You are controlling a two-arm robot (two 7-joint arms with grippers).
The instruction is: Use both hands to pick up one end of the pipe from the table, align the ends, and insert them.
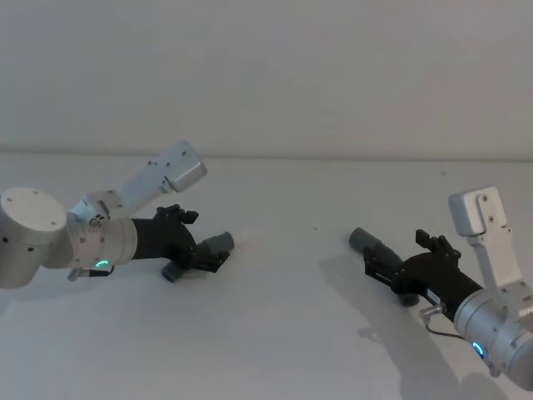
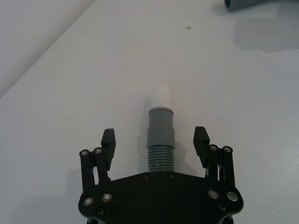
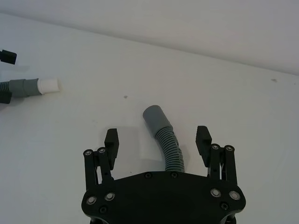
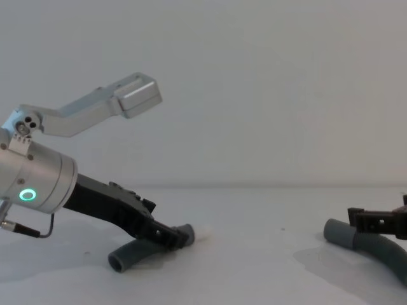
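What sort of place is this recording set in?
Probably a robot lab test bench: a plain white table against a bare white wall, with the left gripper open around the short hose and the right gripper open around the long hose.

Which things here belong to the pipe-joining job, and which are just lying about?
Part of the job:
short grey ribbed hose piece with white-tipped cuff
longer grey ribbed hose piece with open cuff
black left gripper, open astride the short piece
black right gripper, open astride the longer piece
white table

Just there:
small dark speck on the table
plain pale wall behind
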